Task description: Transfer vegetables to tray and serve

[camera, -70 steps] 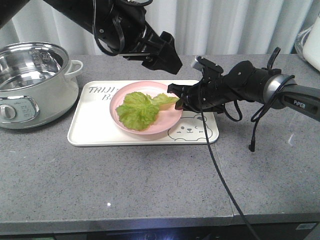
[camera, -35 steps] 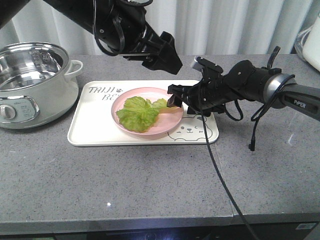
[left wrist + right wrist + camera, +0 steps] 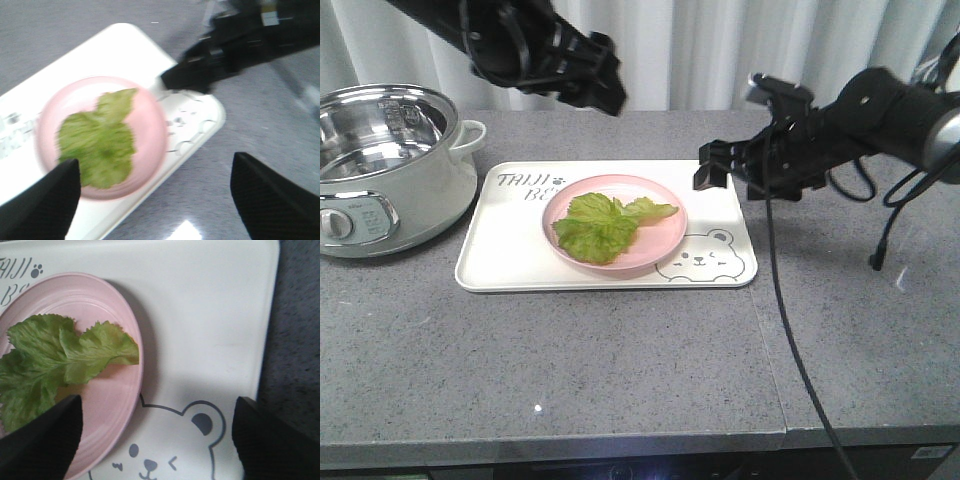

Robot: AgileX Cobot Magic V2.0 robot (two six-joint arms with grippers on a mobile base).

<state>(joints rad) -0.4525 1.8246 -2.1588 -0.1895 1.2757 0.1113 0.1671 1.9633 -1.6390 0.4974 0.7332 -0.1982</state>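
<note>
The vegetables, one crinkled green lettuce leaf (image 3: 598, 224), lie flat on a round pink plate (image 3: 660, 243). The plate stands in the middle of the cream tray (image 3: 500, 262) with the bear drawing. My right gripper (image 3: 712, 166) hovers open over the tray's far right corner, apart from the plate. Its wrist view looks down on the leaf (image 3: 55, 357), plate (image 3: 117, 400) and tray (image 3: 210, 310) between the spread jaws of the gripper (image 3: 157, 402). My left gripper (image 3: 608, 92) is raised behind the tray, open (image 3: 155, 162), above the leaf (image 3: 97, 142) and tray (image 3: 202, 117).
A white electric pot (image 3: 380, 165) with a steel bowl stands at the left, close to the tray's left end. A black cable (image 3: 772, 300) hangs from the right arm down across the grey counter. A white appliance (image 3: 946, 90) sits at the far right edge.
My right gripper has drawn back from the plate's right rim, moving up and to the right. The left arm has swung back to the left. The plate with the leaf stays on the tray.
</note>
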